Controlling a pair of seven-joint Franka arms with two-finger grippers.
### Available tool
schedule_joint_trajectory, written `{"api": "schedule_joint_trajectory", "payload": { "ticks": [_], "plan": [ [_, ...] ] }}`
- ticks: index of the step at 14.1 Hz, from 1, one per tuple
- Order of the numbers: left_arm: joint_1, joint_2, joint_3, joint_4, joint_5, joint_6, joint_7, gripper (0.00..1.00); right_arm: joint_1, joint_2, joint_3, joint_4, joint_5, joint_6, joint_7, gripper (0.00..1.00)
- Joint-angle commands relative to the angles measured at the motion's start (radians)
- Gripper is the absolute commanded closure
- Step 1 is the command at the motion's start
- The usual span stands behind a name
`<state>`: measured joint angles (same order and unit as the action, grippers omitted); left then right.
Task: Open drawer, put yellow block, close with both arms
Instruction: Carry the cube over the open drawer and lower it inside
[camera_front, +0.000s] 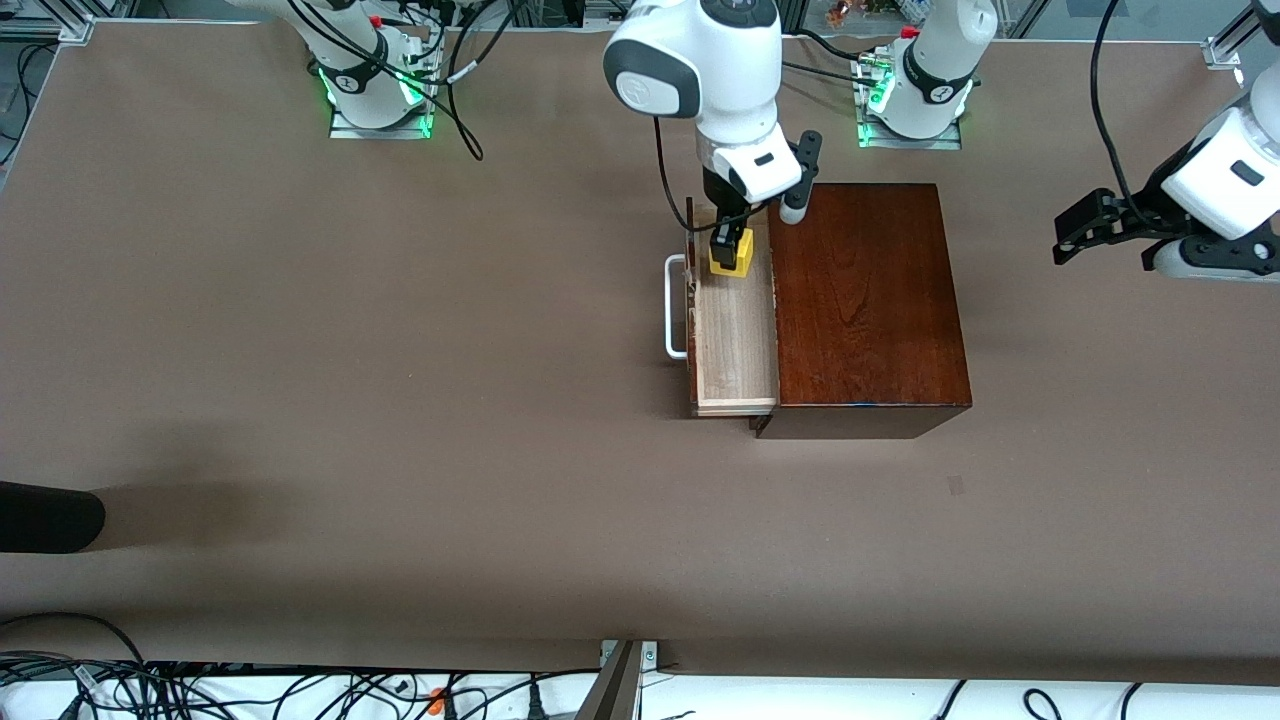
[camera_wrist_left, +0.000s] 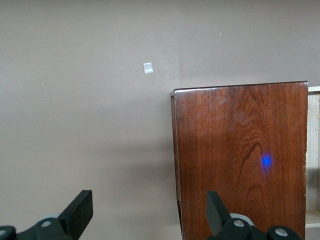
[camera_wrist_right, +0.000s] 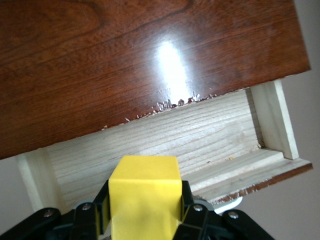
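Right gripper (camera_front: 730, 250) clamps the smooth yellow block (camera_wrist_right: 145, 197) over the pale-grained open drawer (camera_front: 735, 335); left gripper (camera_wrist_left: 147, 215), spread apart, waits; its wrist view shows the glossy box (camera_wrist_left: 240, 155).

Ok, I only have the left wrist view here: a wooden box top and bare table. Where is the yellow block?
Observer: The right tool is shut on the yellow block, over the open drawer.
Operator: Which end of the drawer?
Observer: The end farther from the front camera, with most of the pale floor bare.
Operator: Is the block resting on the floor yet?
Observer: I cannot tell; the right wrist view only shows the floor under it.
Operator: Where does my left tool sit?
Observer: The left tool waits in the air over the table, toward the left arm's end, beside the wooden box.
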<state>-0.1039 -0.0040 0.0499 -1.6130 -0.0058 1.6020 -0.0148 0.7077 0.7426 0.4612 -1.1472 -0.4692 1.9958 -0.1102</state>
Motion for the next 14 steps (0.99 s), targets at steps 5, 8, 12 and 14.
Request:
{"api": "schedule_joint_trajectory", "payload": {
  "ticks": [5, 8, 12, 14],
  "plan": [
    [0.009, -0.030, -0.004, 0.022, 0.015, -0.031, 0.012, 0.00, 0.029, 0.060, -0.003, 0.034, -0.005, -0.031, -0.101, 0.73],
    [0.009, -0.031, -0.004, 0.022, 0.017, -0.034, 0.012, 0.00, 0.027, 0.067, -0.003, 0.029, -0.005, -0.031, -0.130, 0.73],
    [0.021, -0.030, -0.005, 0.018, 0.015, -0.034, 0.012, 0.00, 0.013, 0.083, -0.004, 0.029, -0.003, -0.029, -0.167, 0.73],
    [0.023, -0.028, -0.005, 0.019, 0.017, -0.031, 0.012, 0.00, 0.010, 0.093, -0.004, 0.029, -0.005, -0.025, -0.177, 0.73]
  ]
}}
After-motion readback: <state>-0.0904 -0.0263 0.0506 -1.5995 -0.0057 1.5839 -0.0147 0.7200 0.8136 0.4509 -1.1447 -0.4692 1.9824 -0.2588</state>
